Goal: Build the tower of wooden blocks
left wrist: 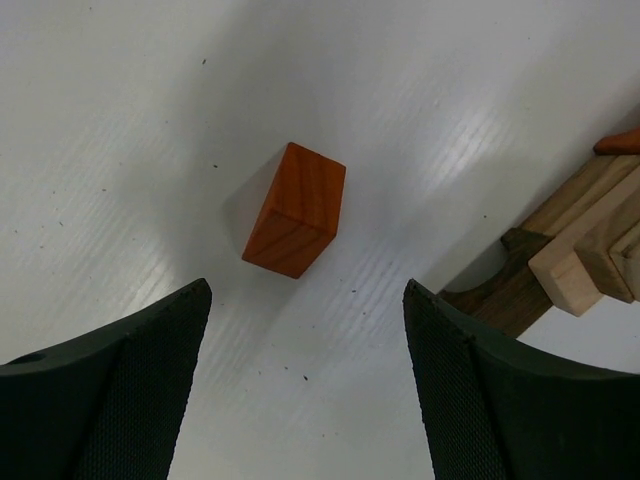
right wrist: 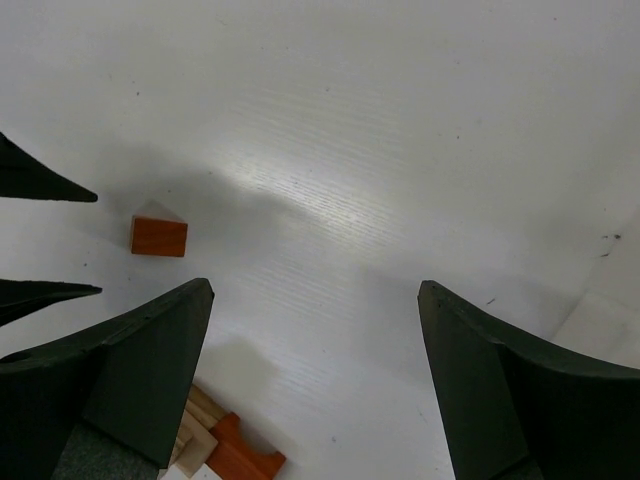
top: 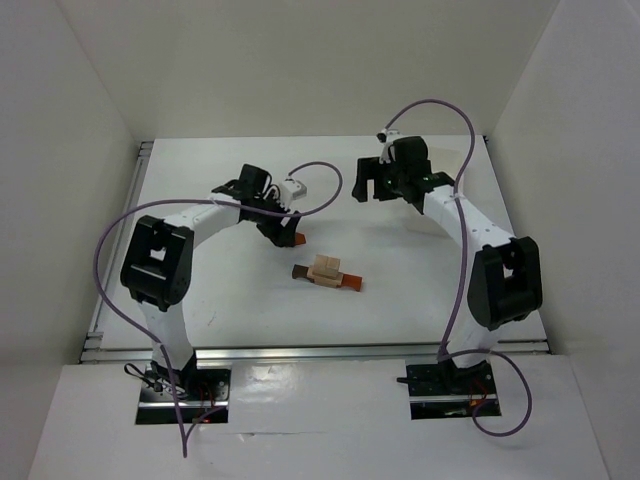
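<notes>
A matte white tabletop (top: 420,290) fills the middle of the overhead view, boxed in by plain white walls (top: 70,120) on the left, right and back. Soft glare streaks cross it and a few dark specks show in the wrist views.

A small reddish-orange wooden block (top: 299,240) lies alone on the surface just left of centre. In the left wrist view it (left wrist: 295,210) sits at mid-frame, resting on the table just past the tips of the left claw (left wrist: 305,295), whose black fingers (left wrist: 120,400) stand wide apart with nothing between them.

A low cluster of wooden pieces (top: 326,272), made of a dark brown bar, light tan blocks and a reddish-orange piece, rests at the centre of the overhead view, just below and right of the lone block. It shows at the right edge of the left wrist view (left wrist: 570,260).

The right claw (top: 368,188) hangs in the upper middle of the overhead view, well apart from both. Its fingers (right wrist: 500,380) are spread and empty, with the lone block (right wrist: 158,236) at the left and the cluster (right wrist: 225,450) at the bottom left of its view.
</notes>
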### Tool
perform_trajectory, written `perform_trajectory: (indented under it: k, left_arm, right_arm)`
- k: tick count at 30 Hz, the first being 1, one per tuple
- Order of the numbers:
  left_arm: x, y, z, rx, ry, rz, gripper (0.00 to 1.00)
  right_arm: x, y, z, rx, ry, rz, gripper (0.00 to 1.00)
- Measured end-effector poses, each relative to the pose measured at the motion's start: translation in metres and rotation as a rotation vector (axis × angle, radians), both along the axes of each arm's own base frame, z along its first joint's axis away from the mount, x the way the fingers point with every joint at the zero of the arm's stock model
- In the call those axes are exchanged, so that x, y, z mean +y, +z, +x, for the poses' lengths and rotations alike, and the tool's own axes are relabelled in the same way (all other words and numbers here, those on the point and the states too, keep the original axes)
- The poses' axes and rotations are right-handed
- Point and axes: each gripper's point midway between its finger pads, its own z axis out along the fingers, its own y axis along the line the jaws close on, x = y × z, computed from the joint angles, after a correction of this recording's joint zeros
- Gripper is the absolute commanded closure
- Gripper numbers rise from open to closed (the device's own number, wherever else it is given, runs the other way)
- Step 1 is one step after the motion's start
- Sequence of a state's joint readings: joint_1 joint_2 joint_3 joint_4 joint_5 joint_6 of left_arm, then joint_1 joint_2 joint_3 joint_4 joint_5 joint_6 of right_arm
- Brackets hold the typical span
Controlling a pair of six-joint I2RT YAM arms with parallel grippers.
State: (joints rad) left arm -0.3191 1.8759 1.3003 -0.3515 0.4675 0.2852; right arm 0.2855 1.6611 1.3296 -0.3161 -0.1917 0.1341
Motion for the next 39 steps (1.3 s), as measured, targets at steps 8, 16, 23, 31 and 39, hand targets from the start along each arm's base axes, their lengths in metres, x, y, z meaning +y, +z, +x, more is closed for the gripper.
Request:
perform_trajectory:
  k: [8, 16, 23, 31, 39]
  left_arm:
    - [-0.003, -0.015, 0.014, 0.006, -0.025, 0.064, 0.22]
    - [-0.020, -0.033, 0.002, -0.002, -0.076, 0.158, 0.22]
    - [-0.017, -0.041, 0.013, -0.021, -0.072, 0.197, 0.40]
    - [-0.017, -0.041, 0.017, -0.030, -0.072, 0.201, 0.48]
    - [-0.017, -0.040, 0.017, -0.053, -0.114, 0.209, 0.81]
  right_arm:
    - [-0.009, -0.017, 0.008, 0.039, 0.013, 0.009, 0.06]
    - [-0.015, -0.023, 0.009, 0.056, 0.002, 0.005, 0.06]
    - [-0.019, -0.023, 0.010, 0.059, -0.004, 0.007, 0.06]
    - [-0.023, -0.023, 0.012, 0.059, -0.015, 0.007, 0.06]
    - [-0.023, -0.025, 0.011, 0.063, -0.015, 0.007, 0.06]
